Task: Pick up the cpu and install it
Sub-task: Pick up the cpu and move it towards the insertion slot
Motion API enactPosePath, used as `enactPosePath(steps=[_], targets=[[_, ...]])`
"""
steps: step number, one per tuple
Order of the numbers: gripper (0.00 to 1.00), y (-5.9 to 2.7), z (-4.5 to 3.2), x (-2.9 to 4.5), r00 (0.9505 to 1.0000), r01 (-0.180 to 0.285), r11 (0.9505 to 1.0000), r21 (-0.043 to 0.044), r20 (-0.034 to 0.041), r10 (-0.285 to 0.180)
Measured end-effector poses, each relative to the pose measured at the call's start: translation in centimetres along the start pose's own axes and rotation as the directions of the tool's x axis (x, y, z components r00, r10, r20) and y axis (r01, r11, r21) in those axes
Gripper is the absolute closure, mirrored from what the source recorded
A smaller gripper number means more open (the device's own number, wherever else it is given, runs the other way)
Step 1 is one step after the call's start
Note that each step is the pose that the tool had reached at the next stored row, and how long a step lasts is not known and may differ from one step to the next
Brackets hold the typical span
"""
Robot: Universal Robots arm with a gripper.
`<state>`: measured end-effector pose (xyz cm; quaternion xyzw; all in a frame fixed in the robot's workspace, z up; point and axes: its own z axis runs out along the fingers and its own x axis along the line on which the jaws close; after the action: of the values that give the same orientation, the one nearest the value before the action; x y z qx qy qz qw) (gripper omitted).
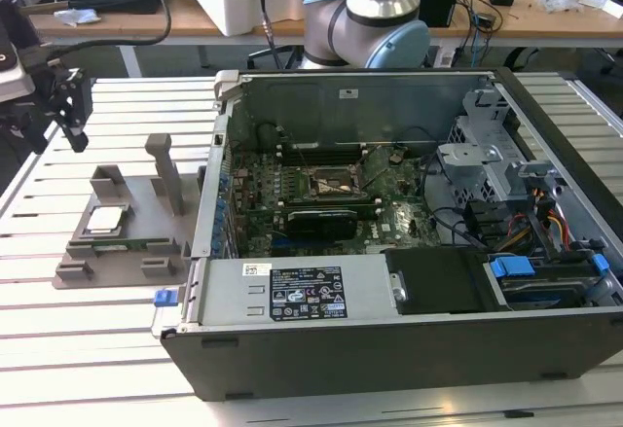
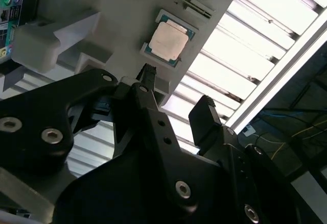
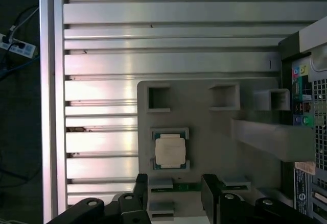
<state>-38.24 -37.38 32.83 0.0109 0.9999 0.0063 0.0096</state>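
Exterior view: gripper (image 1: 72,125) hangs above the tray (image 1: 146,252), toward that view's left. The cpu (image 1: 104,218) lies flat in its pocket, well apart from the socket (image 1: 329,186) in the open case (image 1: 389,339).

Second wrist view: fingers (image 2: 148,89) spread, holding nothing, with the cpu beyond their tips.

First wrist view: cpu roughly in line with the gap. Come down skewed and you'd likely catch the pocket rim or pinch a corner, and the cpu could tilt or drop.
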Motion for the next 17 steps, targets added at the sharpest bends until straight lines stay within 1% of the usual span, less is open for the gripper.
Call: enactPosePath(steps=[4, 17], targets=[[0.46, -0.01, 0.81, 0.01, 1.0, 0.0, 1.0, 0.0001, -0.0014, 0.0], [0.46, -0.04, 2.98, 0.06, 1.0, 0.0, 1.0, 0.0002, -0.0056, 0.0]])
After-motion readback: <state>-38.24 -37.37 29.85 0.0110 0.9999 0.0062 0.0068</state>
